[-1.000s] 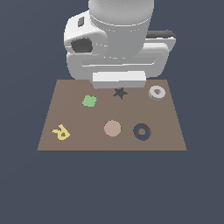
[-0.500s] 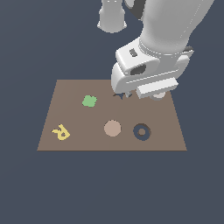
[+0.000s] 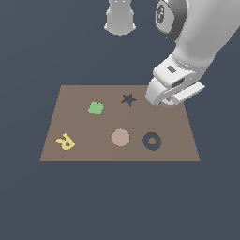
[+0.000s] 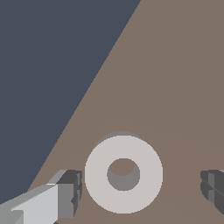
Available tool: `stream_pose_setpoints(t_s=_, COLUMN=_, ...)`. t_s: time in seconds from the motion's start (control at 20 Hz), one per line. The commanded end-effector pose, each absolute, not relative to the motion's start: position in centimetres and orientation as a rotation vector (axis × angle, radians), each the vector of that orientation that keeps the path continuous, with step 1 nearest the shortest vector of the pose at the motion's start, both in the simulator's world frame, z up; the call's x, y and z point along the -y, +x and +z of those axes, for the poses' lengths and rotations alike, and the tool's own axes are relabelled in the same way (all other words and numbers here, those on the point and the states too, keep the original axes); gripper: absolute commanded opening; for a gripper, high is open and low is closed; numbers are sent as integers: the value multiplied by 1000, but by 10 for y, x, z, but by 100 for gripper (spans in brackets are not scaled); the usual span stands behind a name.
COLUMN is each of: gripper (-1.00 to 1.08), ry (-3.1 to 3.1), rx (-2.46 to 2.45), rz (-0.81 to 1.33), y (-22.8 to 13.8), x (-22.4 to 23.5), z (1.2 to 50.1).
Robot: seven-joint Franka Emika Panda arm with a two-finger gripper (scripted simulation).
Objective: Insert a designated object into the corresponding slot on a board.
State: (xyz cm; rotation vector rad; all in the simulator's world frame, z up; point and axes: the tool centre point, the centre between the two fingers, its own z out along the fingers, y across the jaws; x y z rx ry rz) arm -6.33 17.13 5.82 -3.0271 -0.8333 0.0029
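We are at the grasping step: our claw (image 4: 140, 186) is spread wide and holds nothing, with the grey ring (image 4: 124, 174) lying flat between its two fingers. In the wrist view one dark pad (image 4: 72, 192) stands close to the ring's rim with only a thin gap, and the other pad (image 4: 213, 184) sits further off on the opposite side. Neither touches the ring, so far as we can tell.

The ring rests on the brown board (image 3: 84, 154), near its far corner on the exterior view's right. In that view the ring itself is partly hidden beneath our wrist and claw (image 3: 165, 102), which hang low over that corner. The slot (image 3: 152, 140), a dark ring-shaped recess with a brown centre, lies toward the near edge of the board on the same side, and it is unfilled. A tan disc (image 3: 120, 137) sits just beside it, with a dark star recess (image 3: 129, 99), a green clover (image 3: 95, 108) and a yellow R (image 3: 65, 141) elsewhere on the board.

We judge the task to be early: the ring is not yet gripped. The next move calls for closing the fingers evenly on the ring's outer rim. Because the ring sits nearer one pad, it may slide as that pad meets it first, so we should close gently or centre first. After that come a lift, a carry to the slot, and a careful lowering with the ring kept level.
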Motion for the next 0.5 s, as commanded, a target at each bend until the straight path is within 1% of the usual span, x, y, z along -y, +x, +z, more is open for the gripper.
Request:
stream_pose_setpoints(t_s=0.0, gripper=100, ry=-3016, rx=872, rz=0, y=-68, x=-178, z=53)
stream_pose_setpoints(t_s=0.45, gripper=100, ry=-3014, rx=881, rz=1, y=-70, x=-180, z=42)
